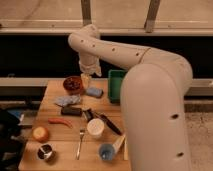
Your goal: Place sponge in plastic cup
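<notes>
The sponge (93, 92), a small blue-grey block, lies on the wooden table (55, 145) just right of the dark red bowl (74, 84). My gripper (86, 80) hangs from the white arm directly above the sponge's left end, between bowl and sponge. It is open with nothing in it. The plastic cup (106, 151), light blue and round, stands upright near the table's front edge, well away from the gripper.
A pale cloth (67, 101) and a black block (71, 111) lie in front of the bowl. A green bin (116, 85) sits right of the sponge. Also on the table are a white cup (95, 128), metal cup (45, 152), orange fruit (40, 133), red chili (60, 121), fork (80, 142) and dark-handled utensil (107, 122).
</notes>
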### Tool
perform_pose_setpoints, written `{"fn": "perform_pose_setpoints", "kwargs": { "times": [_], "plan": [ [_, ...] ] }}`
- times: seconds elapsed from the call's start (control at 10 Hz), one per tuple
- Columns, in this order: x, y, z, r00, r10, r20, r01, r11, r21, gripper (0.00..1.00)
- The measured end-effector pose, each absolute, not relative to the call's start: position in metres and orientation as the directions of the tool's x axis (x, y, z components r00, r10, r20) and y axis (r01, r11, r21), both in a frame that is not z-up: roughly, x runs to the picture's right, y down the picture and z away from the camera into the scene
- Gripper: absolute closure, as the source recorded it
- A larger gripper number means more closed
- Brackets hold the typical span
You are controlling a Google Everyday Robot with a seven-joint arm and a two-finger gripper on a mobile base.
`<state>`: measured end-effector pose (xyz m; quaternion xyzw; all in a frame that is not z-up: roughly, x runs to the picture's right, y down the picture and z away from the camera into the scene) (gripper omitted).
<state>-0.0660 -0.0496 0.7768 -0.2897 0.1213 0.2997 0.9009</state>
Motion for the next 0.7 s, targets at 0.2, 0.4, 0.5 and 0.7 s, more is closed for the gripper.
{"fn": "perform_pose_setpoints", "kwargs": {
  "times": [0.2, 0.4, 0.5, 0.7],
  "plan": [
    [-0.085, -0.043, 0.805, 0.814, 0.423, -0.397, -0.576, 0.667, -0.472, 0.31],
    [-0.085, -0.028, 0.833, 0.826, 0.389, -0.407, -0.557, 0.669, -0.492, 0.31],
    [-0.084, -0.027, 0.838, 0.830, 0.383, -0.405, -0.552, 0.671, -0.495, 0.31],
    [-0.083, -0.032, 0.852, 0.849, 0.359, -0.388, -0.520, 0.693, -0.499, 0.31]
  ]
}}
